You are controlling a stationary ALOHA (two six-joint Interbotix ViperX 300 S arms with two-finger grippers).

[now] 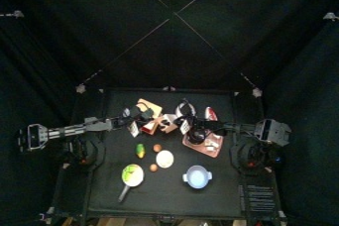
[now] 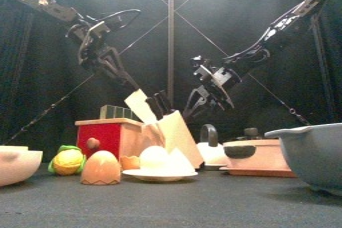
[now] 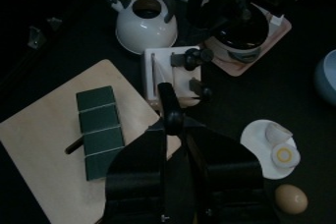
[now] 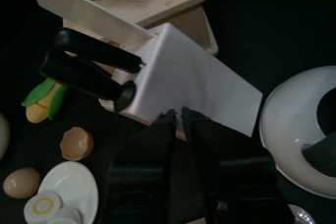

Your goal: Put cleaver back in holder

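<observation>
- Front view is showing me the small black table (image 2: 201,204) carrying everything, with both arms hanging over its back half.
- I am seeing the boxy tan-yellow wooden drawer box with a red face (image 2: 110,134) standing left of the middle.
- The broad white cleaver with a black handle (image 4: 197,76) is held by the left gripper, tilted into the holder's slot. It is partly in the block, with the handle pointing up.
- The right gripper (image 4: 178,120) is hovering at the holder's side. I cannot tell whether it is gripping the block or only sitting close to it.
- The left gripper (image 2: 96,44) is hanging close to the holder, with the cleaver's black handle between its jaws.
- A round white kettle (image 3: 138,24) is sitting just beyond the cleaver.
</observation>
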